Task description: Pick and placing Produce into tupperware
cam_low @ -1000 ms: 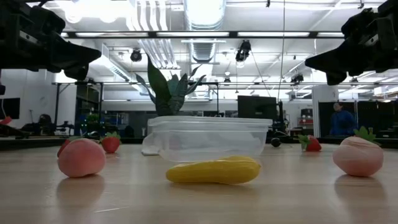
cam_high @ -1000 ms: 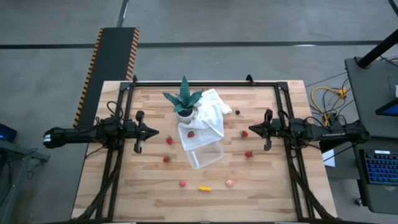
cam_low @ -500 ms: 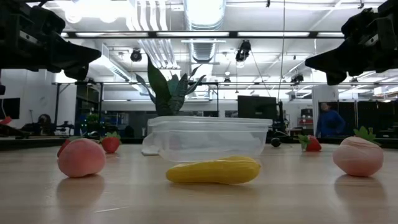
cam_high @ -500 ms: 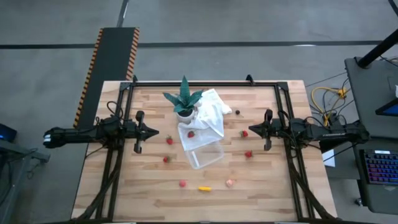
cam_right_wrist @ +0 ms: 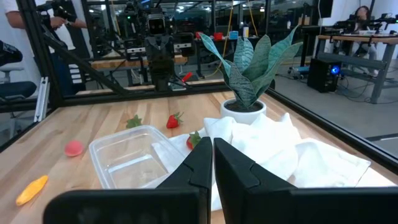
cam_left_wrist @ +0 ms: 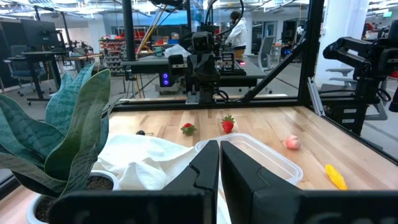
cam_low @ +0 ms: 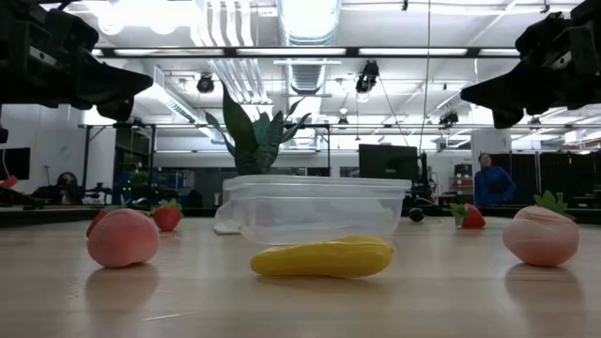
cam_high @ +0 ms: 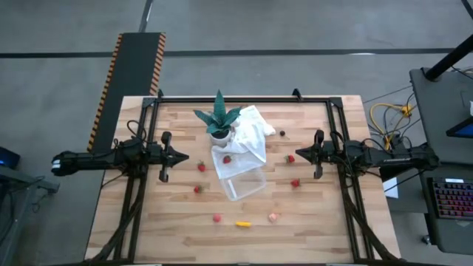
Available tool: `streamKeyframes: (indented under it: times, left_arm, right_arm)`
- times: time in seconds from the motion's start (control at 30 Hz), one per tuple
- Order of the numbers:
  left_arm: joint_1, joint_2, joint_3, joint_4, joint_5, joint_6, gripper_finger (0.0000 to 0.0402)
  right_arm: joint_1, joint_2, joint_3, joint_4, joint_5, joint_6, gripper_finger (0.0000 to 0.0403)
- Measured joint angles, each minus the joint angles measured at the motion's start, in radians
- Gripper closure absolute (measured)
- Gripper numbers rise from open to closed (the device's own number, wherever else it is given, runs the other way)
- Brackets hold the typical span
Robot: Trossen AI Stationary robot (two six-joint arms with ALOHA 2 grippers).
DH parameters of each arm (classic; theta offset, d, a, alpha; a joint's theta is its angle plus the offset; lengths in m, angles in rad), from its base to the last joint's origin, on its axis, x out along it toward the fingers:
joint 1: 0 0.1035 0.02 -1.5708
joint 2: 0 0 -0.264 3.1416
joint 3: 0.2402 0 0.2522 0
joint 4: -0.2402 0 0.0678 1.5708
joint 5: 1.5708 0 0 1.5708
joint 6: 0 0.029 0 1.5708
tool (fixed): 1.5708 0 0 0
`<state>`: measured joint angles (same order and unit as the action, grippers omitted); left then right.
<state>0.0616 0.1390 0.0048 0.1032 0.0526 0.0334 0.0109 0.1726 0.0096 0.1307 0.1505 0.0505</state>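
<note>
The clear tupperware (cam_high: 244,183) sits at mid-table with one corner on the white cloth (cam_high: 247,137); it also shows in the low view (cam_low: 315,207). Red strawberry pieces lie scattered around it (cam_high: 201,168) (cam_high: 197,189) (cam_high: 295,182) (cam_high: 290,158), and one lies on the cloth (cam_high: 228,158). A yellow-orange piece (cam_high: 242,223), a pale pink piece (cam_high: 273,217) and another red piece (cam_high: 216,218) lie near the near edge. A dark piece (cam_high: 281,134) lies to the right of the cloth. My left gripper (cam_high: 181,157) hovers shut left of the produce, and my right gripper (cam_high: 295,154) hovers shut on the right.
A green spiky plant in a white pot (cam_high: 219,122) stands at the left edge of the cloth, behind the tupperware. A black frame (cam_high: 244,99) borders the table's far and side edges. Bare wood lies along the near edge and beside both arms. A person stands far off in the room (cam_low: 488,183).
</note>
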Motion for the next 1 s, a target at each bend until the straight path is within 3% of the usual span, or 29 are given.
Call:
streamKeyframes:
  times: [1.0]
  left_arm:
    - [0.0, 0.0, 0.0, 0.032, -0.018, 0.0, 0.0402]
  right_arm:
    - [0.0, 0.0, 0.0, 0.017, 0.0, 0.0, 0.0394]
